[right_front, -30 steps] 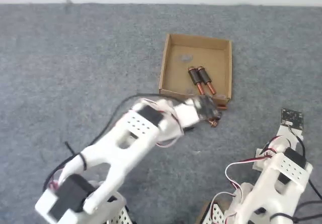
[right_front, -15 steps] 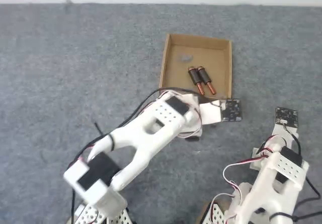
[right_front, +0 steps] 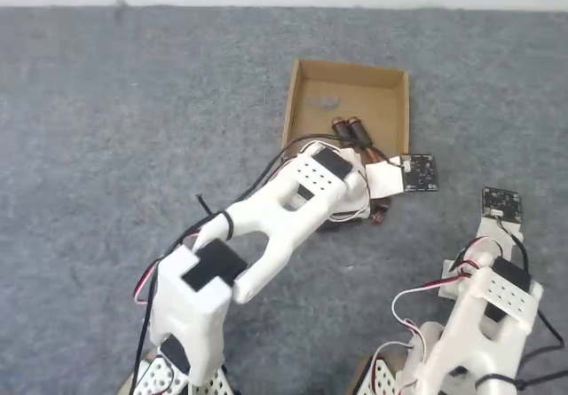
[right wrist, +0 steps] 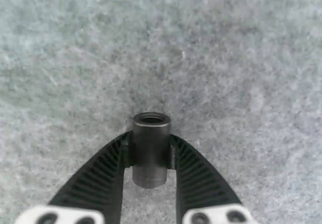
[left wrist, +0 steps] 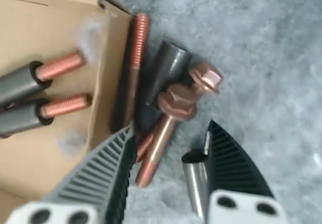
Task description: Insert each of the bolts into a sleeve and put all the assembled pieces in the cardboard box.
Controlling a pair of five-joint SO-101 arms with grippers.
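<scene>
My left gripper (left wrist: 168,131) stands open just outside the cardboard box's (right_front: 295,102) near right corner. Between its fingers lies a copper bolt (left wrist: 160,143). A second bolt (left wrist: 205,78) and a dark sleeve (left wrist: 166,68) lie touching it, and a third bolt (left wrist: 137,53) rests along the box wall (left wrist: 108,73). A grey cylinder (left wrist: 195,183) sits against one finger's inner side. Two assembled pieces (right_front: 352,134) lie inside the box. My right gripper (right wrist: 151,141) is shut on a dark sleeve (right wrist: 150,151) lying on its side on bare carpet, at the near right of the table.
Grey carpet (right_front: 133,129) covers the whole table. The left arm (right_front: 284,217) stretches diagonally from the near edge to the box corner. The right arm (right_front: 493,302) stands at the near right, with carpet between it and the box.
The left arm has swung farther toward the box's near right corner, and its wrist has turned over the loose bolts. The right arm has shifted only slightly.
</scene>
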